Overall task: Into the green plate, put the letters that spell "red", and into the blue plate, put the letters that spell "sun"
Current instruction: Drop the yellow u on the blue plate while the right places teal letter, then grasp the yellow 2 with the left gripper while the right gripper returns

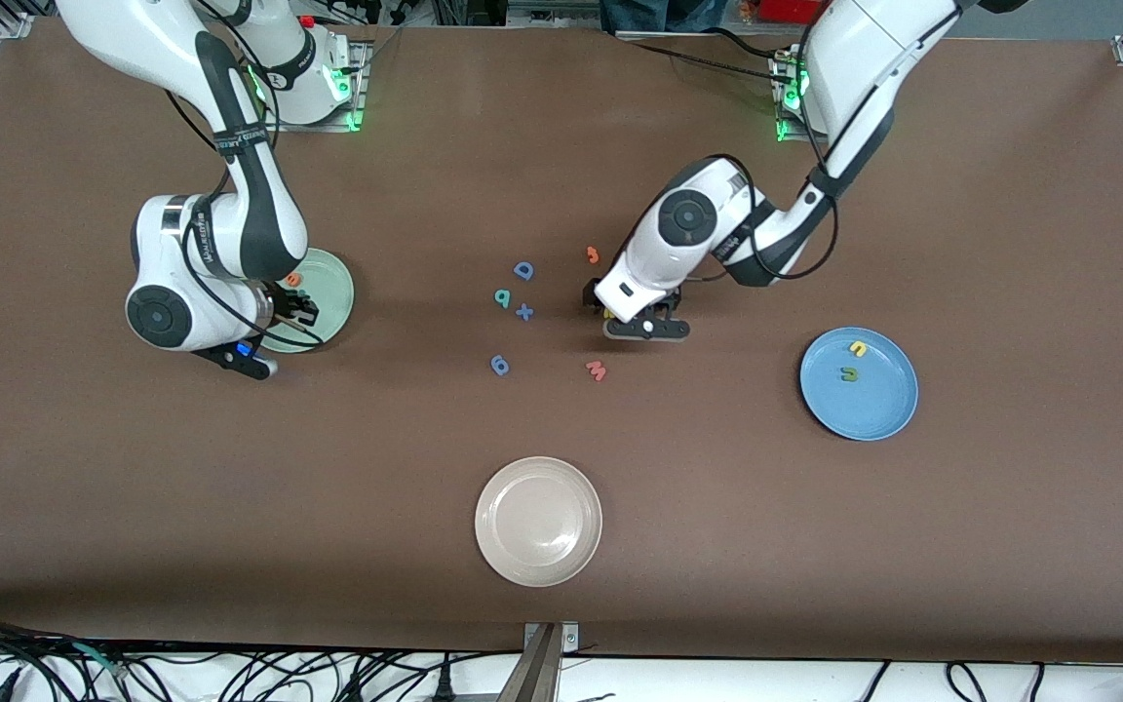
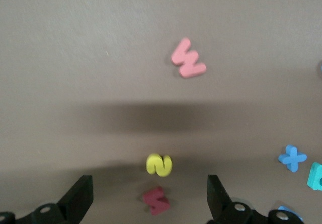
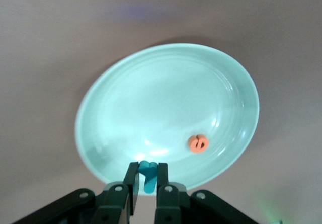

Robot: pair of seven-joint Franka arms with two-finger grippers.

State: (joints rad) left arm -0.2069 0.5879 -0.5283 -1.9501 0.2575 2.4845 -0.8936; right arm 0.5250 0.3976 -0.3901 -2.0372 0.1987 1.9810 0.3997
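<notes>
Over the green plate (image 1: 328,292), the right gripper (image 3: 146,183) pinches the teal r (image 3: 148,176); the orange e (image 3: 198,143) lies inside. Near the salmon W (image 2: 187,59), the left gripper (image 2: 150,196) hangs spread wide above the yellow s (image 2: 159,164). The blue plate (image 1: 888,409) holds u (image 1: 858,348) and n (image 1: 850,374).

A white plate (image 1: 538,522) is sitting on the brown counter (image 1: 1010,244) nearest the front camera, while a salmon W (image 1: 597,370), blue D (image 1: 523,270) and blue cross (image 1: 523,312) are lying mid-counter.
</notes>
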